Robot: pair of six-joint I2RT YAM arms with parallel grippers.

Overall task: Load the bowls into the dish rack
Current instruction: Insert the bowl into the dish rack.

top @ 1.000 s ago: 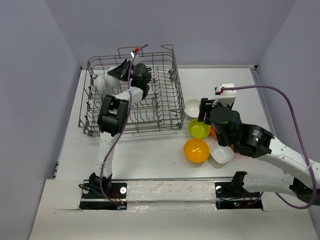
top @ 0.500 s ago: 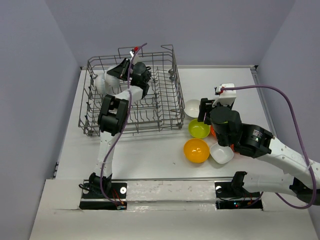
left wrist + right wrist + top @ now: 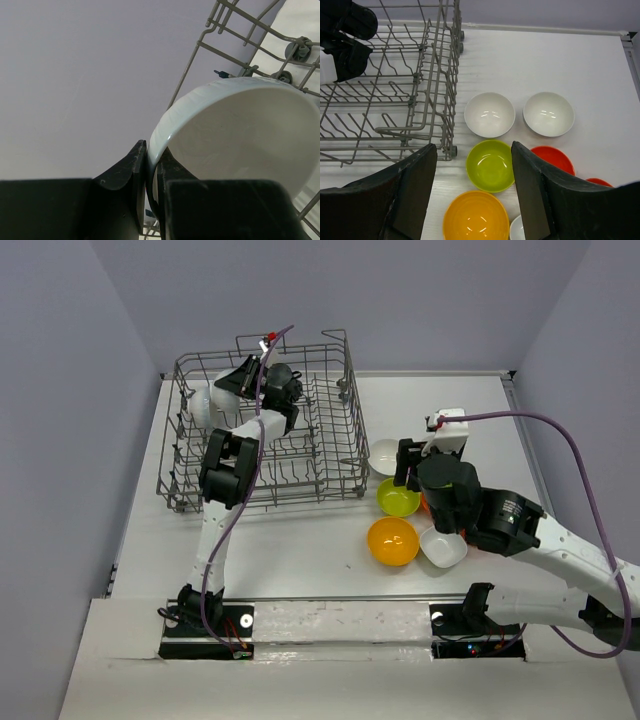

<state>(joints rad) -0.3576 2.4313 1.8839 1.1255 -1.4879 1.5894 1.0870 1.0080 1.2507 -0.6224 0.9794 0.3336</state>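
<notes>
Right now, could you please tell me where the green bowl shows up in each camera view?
Top view: the green bowl sits right of centre, just beside the near right corner of the dish rack.
Left wrist: not in it.
Right wrist: low centre, again just right of that rack corner.
Shared landmark: the dish rack, seen in all three views.

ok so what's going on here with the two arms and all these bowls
The left gripper is shut on the rim of a white bowl, holding it inside the dish rack near its far left corner; it has not let go yet. The right gripper hovers open above the lime green bowl. That bowl sits on the table beside the rack, along with three other white bowls, an orange-yellow bowl and a red-orange bowl, none of them loaded yet.
</notes>
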